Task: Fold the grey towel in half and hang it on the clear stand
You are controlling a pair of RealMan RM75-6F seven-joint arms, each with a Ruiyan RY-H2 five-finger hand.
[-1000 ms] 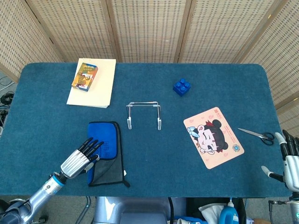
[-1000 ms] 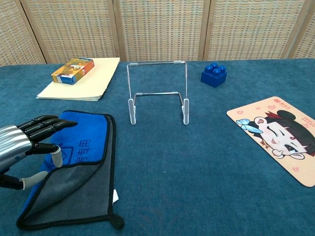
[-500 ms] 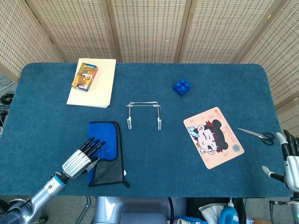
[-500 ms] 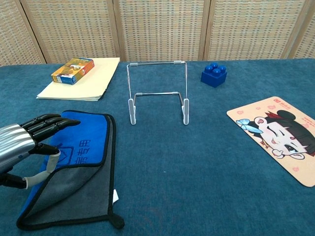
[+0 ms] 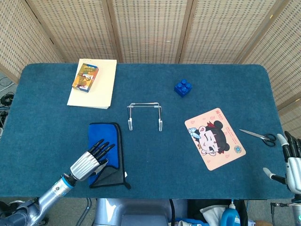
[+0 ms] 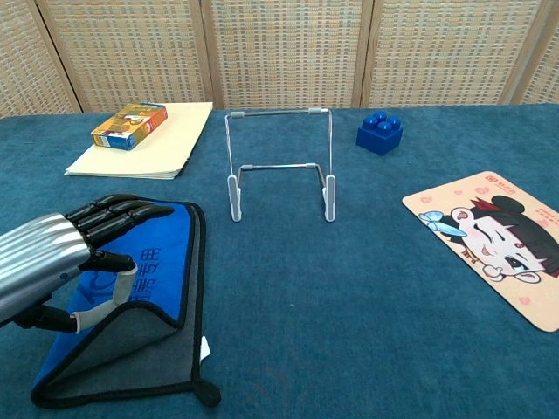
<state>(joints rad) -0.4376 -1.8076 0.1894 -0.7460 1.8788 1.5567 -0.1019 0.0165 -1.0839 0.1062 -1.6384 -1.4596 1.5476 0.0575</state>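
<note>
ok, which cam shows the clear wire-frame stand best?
Chest view: the clear wire-frame stand is close and seen side-on, with top bar, crossbar and both feet distinct. Head view shows the stand small from above, uprights foreshortened.

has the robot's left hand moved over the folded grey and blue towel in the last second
Yes. The left hand has shifted toward the robot's right, further over the grey and blue towel. In the head view its fingertips now sit nearer the towel's right edge, below the clear stand.

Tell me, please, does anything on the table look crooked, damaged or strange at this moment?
Little stands out. The towel lies unevenly folded: its blue part stops short, leaving a slanted grey flap at the near end. The cartoon mat sits rotated against the table edge. The clear stand is upright, with nothing on it, and the left hand is above the towel.
</note>
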